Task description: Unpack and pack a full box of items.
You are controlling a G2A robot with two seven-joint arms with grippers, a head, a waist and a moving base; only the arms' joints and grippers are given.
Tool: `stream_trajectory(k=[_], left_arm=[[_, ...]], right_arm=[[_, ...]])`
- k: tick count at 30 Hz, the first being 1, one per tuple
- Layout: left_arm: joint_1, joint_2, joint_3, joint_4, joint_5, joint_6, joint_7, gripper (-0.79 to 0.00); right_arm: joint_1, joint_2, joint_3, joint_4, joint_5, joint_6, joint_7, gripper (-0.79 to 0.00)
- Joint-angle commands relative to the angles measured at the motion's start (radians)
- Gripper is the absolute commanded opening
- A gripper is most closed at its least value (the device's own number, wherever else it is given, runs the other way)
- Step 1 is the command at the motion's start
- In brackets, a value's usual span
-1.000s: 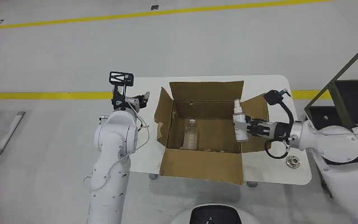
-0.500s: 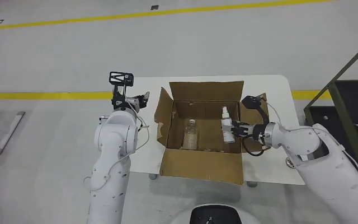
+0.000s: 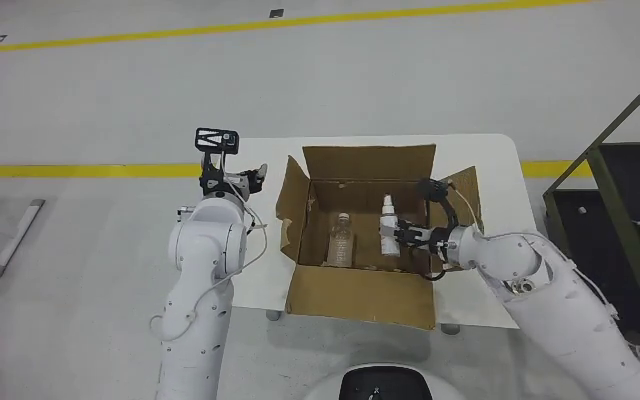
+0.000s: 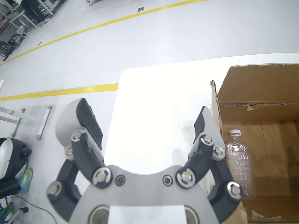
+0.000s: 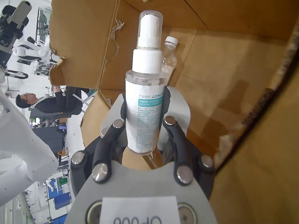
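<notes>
An open cardboard box (image 3: pixel 360 290) stands on the white table (image 3: pixel 490 150). A clear plastic bottle (image 3: pixel 342 239) (image 4: pixel 238 162) (image 5: pixel 169 57) lies on its floor. My right gripper (image 3: pixel 397 238) (image 5: pixel 144 108) is inside the box, shut on a white spray bottle (image 3: pixel 388 226) (image 5: pixel 146 94) with a clear cap, held just right of the plastic bottle. My left gripper (image 3: pixel 217 140) (image 4: pixel 144 120) is open and holds nothing, raised over the table's left edge, outside the box.
A small round metal part (image 3: pixel 524 289) lies on the table right of the box. The box flaps (image 3: pixel 290 200) stand open on all sides. A dark metal frame (image 3: pixel 600 170) stands off the table's right end.
My right gripper has carried the spray bottle leftward from over the box's right wall down into the box, towards the plastic bottle. The left arm has stayed still.
</notes>
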State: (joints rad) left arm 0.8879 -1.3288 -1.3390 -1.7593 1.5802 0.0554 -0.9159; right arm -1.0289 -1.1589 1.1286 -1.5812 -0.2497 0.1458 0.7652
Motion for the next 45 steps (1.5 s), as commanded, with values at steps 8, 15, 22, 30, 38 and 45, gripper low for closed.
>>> stream_trajectory(k=[8,15,22,30,38,45], left_arm=[[0.0,0.0,0.0,0.0,0.0,0.0,0.0,0.0],[0.0,0.0,0.0,0.0,0.0,0.0,0.0,0.0],[0.0,0.0,0.0,0.0,0.0,0.0,0.0,0.0],[0.0,0.0,0.0,0.0,0.0,0.0,0.0,0.0],[0.0,0.0,0.0,0.0,0.0,0.0,0.0,0.0],[0.0,0.0,0.0,0.0,0.0,0.0,0.0,0.0]], right_arm=[[0.18,-0.075,-0.234,0.198,-0.023,0.19,-0.087,-0.785],[0.266,-0.12,-0.333,0.291,-0.051,0.295,-0.097,-0.785],[0.347,-0.166,-0.419,0.369,-0.083,0.389,-0.071,-0.785],[0.408,-0.216,-0.467,0.463,-0.063,0.391,-0.087,-0.182],[0.417,-0.238,-0.463,0.493,-0.042,0.346,-0.095,0.0],[0.386,-0.212,-0.397,0.387,-0.096,0.319,-0.09,0.0]])
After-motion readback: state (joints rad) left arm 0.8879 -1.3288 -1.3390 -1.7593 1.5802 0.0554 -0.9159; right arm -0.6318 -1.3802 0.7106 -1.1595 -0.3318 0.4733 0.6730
